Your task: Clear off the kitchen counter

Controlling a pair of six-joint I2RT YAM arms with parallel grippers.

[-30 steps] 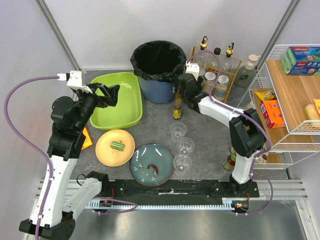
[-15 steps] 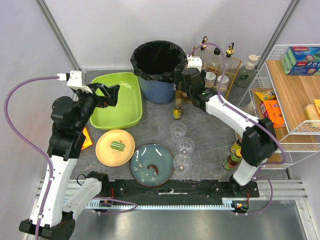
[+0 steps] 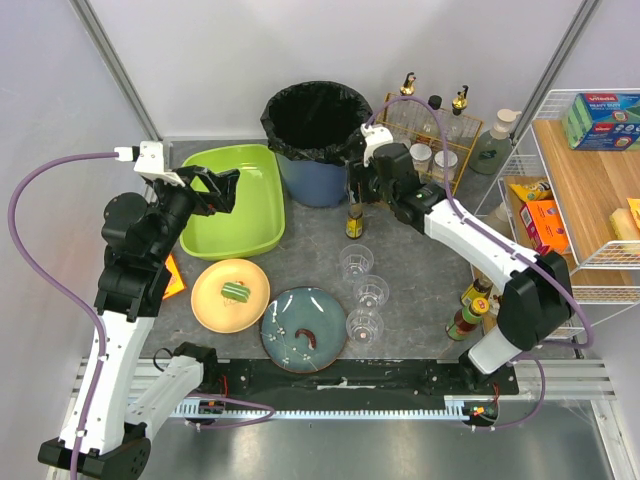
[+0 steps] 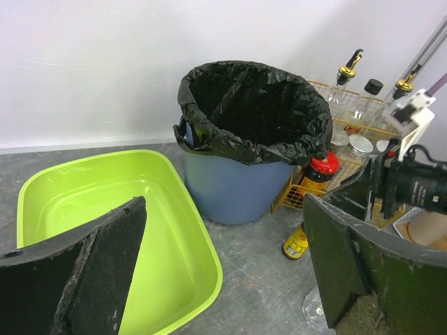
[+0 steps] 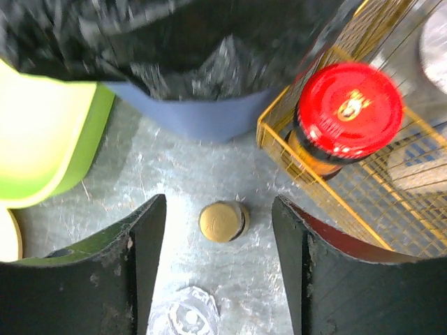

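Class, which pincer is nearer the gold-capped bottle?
Right. The right pincer hangs directly above the bottle; the left pincer hovers over the green tub, far off.

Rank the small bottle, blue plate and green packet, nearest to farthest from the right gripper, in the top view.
1. Small bottle, right beside the right gripper.
2. Blue plate, front centre.
3. Green packet, on the far-right shelf.
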